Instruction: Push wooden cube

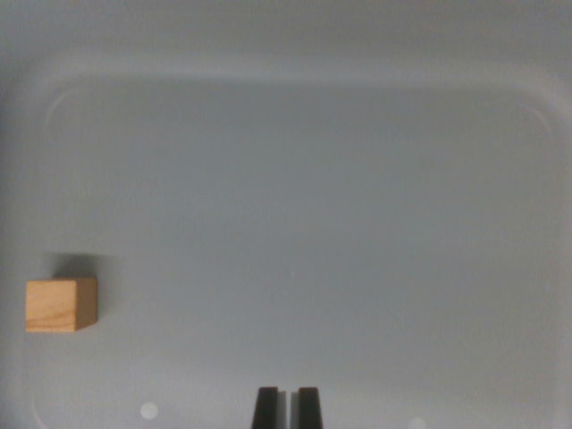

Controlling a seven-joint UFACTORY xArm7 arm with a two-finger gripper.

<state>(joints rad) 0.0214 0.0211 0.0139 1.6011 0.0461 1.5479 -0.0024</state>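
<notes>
A small light-brown wooden cube [60, 304] sits on the floor of a pale grey tray [295, 179], close to the wrist view's left side. My gripper [287, 399] shows at the bottom centre as two dark fingertips [266, 407] standing almost together, with only a thin gap and nothing between them. The cube lies well to the left of the fingertips and a little farther up the picture, apart from them.
The tray's raised rim [295, 67] runs along the top and curves down both sides. Two small white spots [148, 410] mark the tray floor near the bottom edge.
</notes>
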